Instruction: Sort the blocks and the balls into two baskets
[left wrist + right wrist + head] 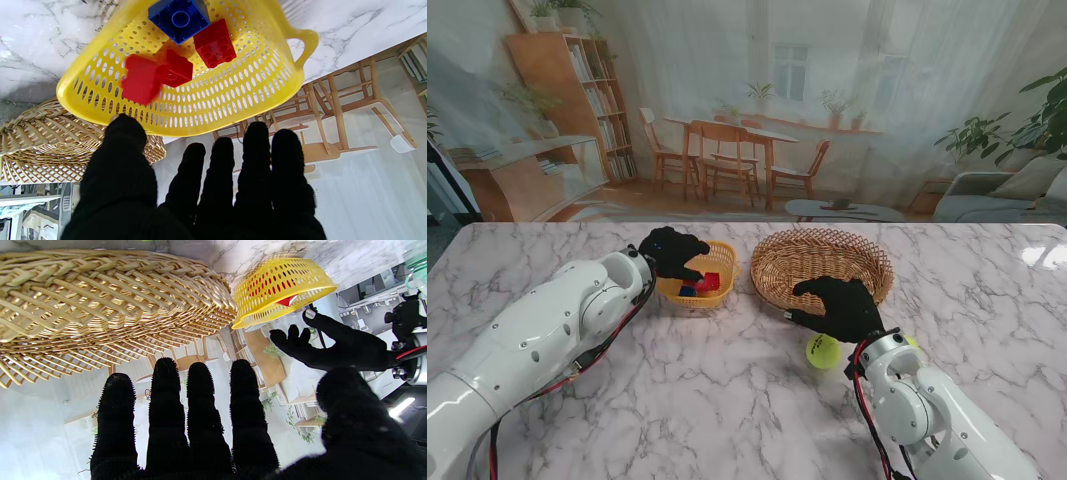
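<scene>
My left hand (672, 255) hovers open over the yellow basket (724, 290), fingers spread (200, 193), holding nothing. Inside the yellow basket (217, 106) lie a blue block (180, 20) and two red blocks (215, 43), and a third red block (140, 80) is blurred in mid-air just under my fingers. My right hand (837, 308) is open at the near rim of the wicker basket (822, 262), fingers stretched out (186, 426). A yellow-green ball (822, 350) lies on the table just nearer to me than that hand. A second ball (912, 342) peeks out behind my right wrist.
The two baskets stand side by side, almost touching, the yellow one on the left. No ball shows inside the wicker basket (100, 306). The marble table (727, 400) stretches toward me. My left hand (327, 346) shows in the right wrist view beside the yellow basket (283, 286).
</scene>
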### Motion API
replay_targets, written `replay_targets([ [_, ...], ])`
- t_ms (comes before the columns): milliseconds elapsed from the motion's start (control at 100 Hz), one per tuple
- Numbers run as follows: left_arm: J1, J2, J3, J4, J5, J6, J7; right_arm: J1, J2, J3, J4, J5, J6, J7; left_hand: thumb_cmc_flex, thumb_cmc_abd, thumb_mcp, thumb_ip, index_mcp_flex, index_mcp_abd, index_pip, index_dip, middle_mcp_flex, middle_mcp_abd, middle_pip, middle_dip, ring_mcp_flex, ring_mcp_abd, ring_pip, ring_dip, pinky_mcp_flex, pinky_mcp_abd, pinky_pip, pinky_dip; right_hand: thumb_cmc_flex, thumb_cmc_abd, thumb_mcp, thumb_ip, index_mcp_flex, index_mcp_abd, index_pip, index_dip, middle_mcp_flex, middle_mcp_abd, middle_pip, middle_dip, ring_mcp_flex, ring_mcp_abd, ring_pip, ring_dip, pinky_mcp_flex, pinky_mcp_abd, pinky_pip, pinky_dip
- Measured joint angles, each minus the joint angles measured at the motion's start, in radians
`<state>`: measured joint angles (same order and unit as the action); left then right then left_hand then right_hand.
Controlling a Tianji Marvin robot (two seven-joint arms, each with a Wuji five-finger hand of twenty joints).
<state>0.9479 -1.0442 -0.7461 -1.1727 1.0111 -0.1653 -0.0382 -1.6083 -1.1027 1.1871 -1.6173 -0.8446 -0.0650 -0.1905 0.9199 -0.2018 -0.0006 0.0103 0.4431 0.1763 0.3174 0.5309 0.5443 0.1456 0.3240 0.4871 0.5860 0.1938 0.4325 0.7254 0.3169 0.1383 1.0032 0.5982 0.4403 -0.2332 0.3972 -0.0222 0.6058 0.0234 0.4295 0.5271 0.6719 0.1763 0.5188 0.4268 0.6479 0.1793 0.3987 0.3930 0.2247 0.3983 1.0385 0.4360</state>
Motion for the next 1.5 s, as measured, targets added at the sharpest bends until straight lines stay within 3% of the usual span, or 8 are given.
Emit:
replay_targets([
  [160,0.002,0.002,-0.008,-0.002,0.029,-0.011,0.0,0.0,0.0,0.0,0.0,-0.004,-0.001,-0.005,-0.063,0.024,0.006,0.0,0.0,0.001,-0.073,-0.02,-0.073,0.02,-0.109,-0.102,-0.077,0.015,-0.095,-0.122,-0.072,0.001,-0.111,-0.052,0.0,0.0,0.0,0.0,0.0,0.0,0.0,0.0,0.0,0.0,0.0,0.0,0.0,0.0,0.0,0.0,0.0,0.0,0.0,0.0],
  [290,0.046,0.002,-0.082,-0.036,0.043,-0.016,-0.004,0.0,0.0,0.001,0.0,-0.004,-0.001,-0.006,-0.075,0.088,0.003,0.0,-0.022,0.002,-0.114,-0.028,-0.102,0.023,-0.152,-0.153,-0.115,0.02,-0.135,-0.195,-0.097,0.001,-0.173,-0.103,0.0,0.0,0.0,0.0,0.0,0.0,0.0,0.0,0.0,0.0,0.0,0.0,0.0,0.0,0.0,0.0,0.0,0.0,0.0,0.0],
  [490,0.147,0.004,-0.207,-0.123,0.075,-0.052,0.015,-0.007,-0.001,0.007,-0.001,-0.006,0.0,-0.013,-0.075,0.111,0.001,0.0,-0.02,0.003,-0.119,-0.03,-0.082,0.023,-0.149,-0.162,-0.125,0.021,-0.142,-0.209,-0.11,-0.001,-0.198,-0.137,0.0,0.0,0.0,0.0,0.0,0.0,0.0,0.0,0.0,0.0,0.0,0.0,0.0,0.0,0.0,0.0,0.0,0.0,0.0,0.0],
  [730,0.297,0.004,-0.354,-0.291,0.073,-0.081,0.031,-0.01,-0.001,0.01,-0.002,-0.01,0.0,-0.018,-0.043,0.121,-0.006,0.0,0.085,-0.026,-0.082,-0.007,-0.004,0.011,-0.134,-0.139,-0.094,0.022,-0.142,-0.211,-0.128,0.029,-0.198,-0.138,0.0,0.0,0.0,0.0,0.0,0.0,0.0,0.0,0.0,0.0,0.0,0.0,0.0,0.0,0.0,0.0,0.0,0.0,0.0,0.0],
  [880,0.385,-0.004,-0.414,-0.365,-0.029,-0.085,0.066,-0.019,-0.001,0.019,-0.007,-0.012,-0.001,-0.022,-0.028,0.126,-0.005,0.0,0.097,-0.027,-0.081,-0.006,0.02,0.011,-0.135,-0.139,-0.08,0.024,-0.142,-0.211,-0.128,0.041,-0.198,-0.138,0.0,0.0,0.0,0.0,0.0,0.0,0.0,0.0,0.0,0.0,0.0,0.0,0.0,0.0,0.0,0.0,0.0,0.0,0.0,0.0],
  [1070,0.469,-0.027,-0.426,-0.383,-0.084,-0.107,0.229,-0.023,-0.002,0.023,-0.009,-0.012,-0.004,-0.031,-0.017,0.127,-0.005,0.0,0.099,-0.027,-0.054,0.018,0.055,-0.008,-0.113,-0.104,-0.033,0.023,-0.142,-0.194,-0.128,0.079,-0.198,-0.114,0.0,0.0,0.0,0.0,0.0,0.0,0.0,0.0,0.0,0.0,0.0,0.0,0.0,0.0,0.0,0.0,0.0,0.0,0.0,0.0],
  [1340,0.475,-0.047,-0.386,-0.332,-0.219,-0.123,0.197,-0.039,-0.002,0.039,-0.025,-0.043,0.006,-0.029,-0.019,0.138,-0.002,0.0,0.1,-0.025,-0.035,0.03,0.068,-0.004,-0.107,-0.084,-0.03,0.03,-0.142,-0.182,-0.145,0.117,-0.198,-0.101,0.0,0.0,0.0,0.0,-0.001,0.0,0.0,0.0,-0.026,0.0,-0.005,-0.002,0.0,0.0,0.0,0.0,0.0,0.0,0.0,0.0],
  [1500,0.483,-0.046,-0.395,-0.333,-0.146,-0.124,0.175,-0.066,-0.001,0.066,-0.044,-0.072,0.017,-0.028,-0.019,0.138,-0.002,0.0,0.1,-0.025,-0.036,0.03,0.068,-0.006,-0.106,-0.083,-0.03,0.028,-0.142,-0.173,-0.149,0.116,-0.198,-0.09,0.0,0.0,0.0,0.0,-0.001,0.0,0.0,0.0,-0.039,0.0,-0.017,-0.005,-0.002,0.0,0.0,0.0,0.0,0.0,0.0,0.0],
])
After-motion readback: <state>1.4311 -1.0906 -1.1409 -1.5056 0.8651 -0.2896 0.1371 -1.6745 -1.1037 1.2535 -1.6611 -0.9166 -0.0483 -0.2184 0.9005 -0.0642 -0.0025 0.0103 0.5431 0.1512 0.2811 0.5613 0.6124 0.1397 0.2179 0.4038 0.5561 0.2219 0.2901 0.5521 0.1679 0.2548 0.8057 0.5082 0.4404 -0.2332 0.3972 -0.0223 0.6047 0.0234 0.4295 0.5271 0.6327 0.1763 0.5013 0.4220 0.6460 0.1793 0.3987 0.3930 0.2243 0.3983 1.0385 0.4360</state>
